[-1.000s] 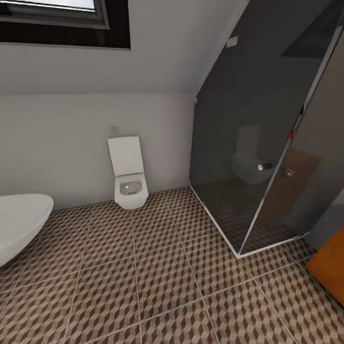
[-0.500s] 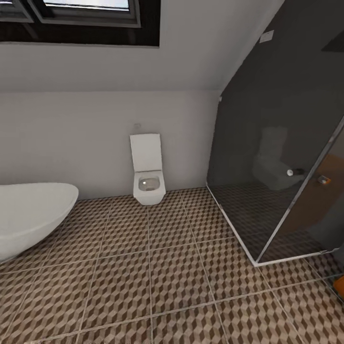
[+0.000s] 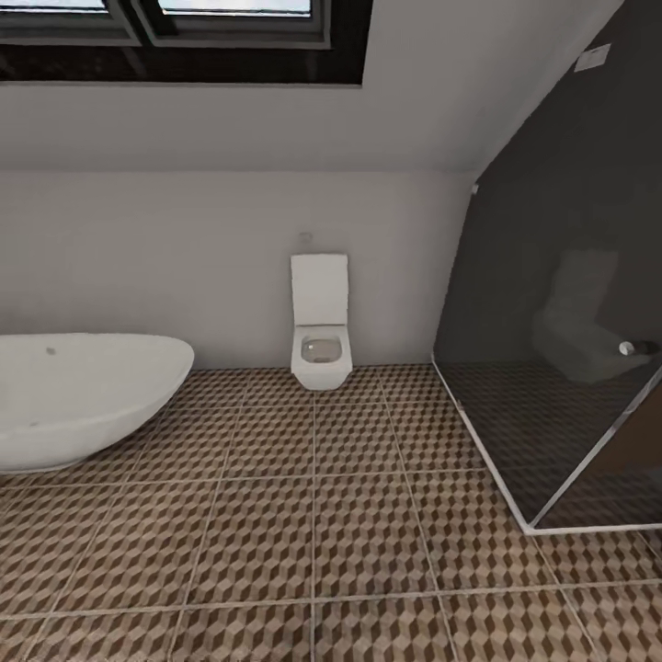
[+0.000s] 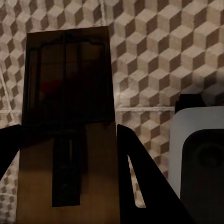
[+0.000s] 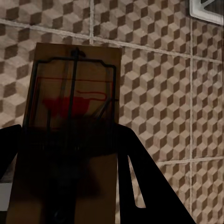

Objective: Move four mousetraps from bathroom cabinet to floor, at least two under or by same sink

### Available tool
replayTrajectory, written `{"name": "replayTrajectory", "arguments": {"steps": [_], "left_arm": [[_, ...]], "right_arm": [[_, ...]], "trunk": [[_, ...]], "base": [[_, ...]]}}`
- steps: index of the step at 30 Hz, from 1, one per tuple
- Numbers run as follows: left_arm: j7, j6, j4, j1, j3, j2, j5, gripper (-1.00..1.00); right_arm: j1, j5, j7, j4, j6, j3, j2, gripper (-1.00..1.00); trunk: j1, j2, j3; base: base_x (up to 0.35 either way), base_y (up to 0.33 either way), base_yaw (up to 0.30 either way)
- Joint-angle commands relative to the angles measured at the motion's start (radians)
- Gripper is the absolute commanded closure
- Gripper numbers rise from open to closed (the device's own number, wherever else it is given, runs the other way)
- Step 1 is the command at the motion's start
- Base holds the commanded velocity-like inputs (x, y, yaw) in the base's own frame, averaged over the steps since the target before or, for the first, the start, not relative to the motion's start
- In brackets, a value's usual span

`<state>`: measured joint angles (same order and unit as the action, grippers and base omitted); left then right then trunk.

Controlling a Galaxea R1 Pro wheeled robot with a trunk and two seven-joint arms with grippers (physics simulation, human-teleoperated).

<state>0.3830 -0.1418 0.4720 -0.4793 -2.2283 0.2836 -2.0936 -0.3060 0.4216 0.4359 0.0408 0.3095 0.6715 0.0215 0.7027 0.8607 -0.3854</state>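
Observation:
My left gripper [image 4: 65, 140] is shut on a mousetrap [image 4: 67, 107], a tan wooden board with dark wire fittings, held flat between the dark fingers [image 4: 140, 182] above the cube-patterned bathroom floor [image 4: 158, 56]. A second mousetrap [image 5: 74, 102], with a red mark under its wire, is clamped in my right gripper [image 5: 67, 140], also over the bathroom floor [image 5: 158, 93]. In the head view the tiled bathroom floor [image 3: 313, 524] stretches ahead. The cabinet and the sink are out of view.
A white oval bathtub [image 3: 74, 395] stands at the left. A white wall toilet [image 3: 321, 336] sits at the far wall. The dark glass shower enclosure [image 3: 570, 322] takes up the right. A dark-framed window [image 3: 184, 37] is overhead. A white robot part [image 4: 196, 158] lies beside the left gripper.
The head camera has turned left, so the whole picture slid right. The orange cabinet edge left the frame at the right and more of the bathtub came in.

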Motion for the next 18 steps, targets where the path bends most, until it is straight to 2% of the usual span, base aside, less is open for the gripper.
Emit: {"name": "replayTrajectory", "arguments": {"steps": [1,3,7,11,14,18], "left_arm": [[0.004,-0.007,0.004,-0.002,-0.008,0.000,-0.006,1.00],[0.004,-0.007,0.005,-0.002,-0.008,0.000,-0.006,1.00],[0.004,-0.007,0.005,-0.002,-0.008,0.000,-0.006,1.00],[0.004,-0.007,0.005,-0.002,-0.008,0.000,-0.006,1.00],[0.004,-0.007,0.006,-0.002,-0.008,0.000,-0.006,1.00],[0.004,-0.007,0.007,-0.002,-0.008,0.000,-0.006,1.00]], "right_arm": [[-0.001,0.015,0.003,0.000,0.007,0.000,-0.002,1.00],[-0.002,0.021,0.011,0.002,0.022,-0.035,-0.012,1.00],[-0.004,0.024,0.035,0.004,0.050,-0.061,-0.024,1.00],[-0.004,0.024,0.069,0.005,0.069,-0.066,-0.026,1.00],[-0.004,0.020,0.131,0.004,0.120,-0.065,-0.024,1.00],[-0.004,0.017,0.147,0.002,0.130,-0.060,-0.022,1.00]], "trunk": [[0.000,0.001,-0.002],[0.000,0.001,-0.003],[0.000,0.001,-0.005],[0.000,0.001,-0.007],[0.000,0.001,-0.008],[0.000,0.001,-0.009]], "base": [[0.000,0.000,0.274],[0.000,0.000,0.274],[0.000,0.000,0.275],[0.000,0.000,0.275],[0.000,0.000,0.277],[0.000,0.000,0.172]]}}
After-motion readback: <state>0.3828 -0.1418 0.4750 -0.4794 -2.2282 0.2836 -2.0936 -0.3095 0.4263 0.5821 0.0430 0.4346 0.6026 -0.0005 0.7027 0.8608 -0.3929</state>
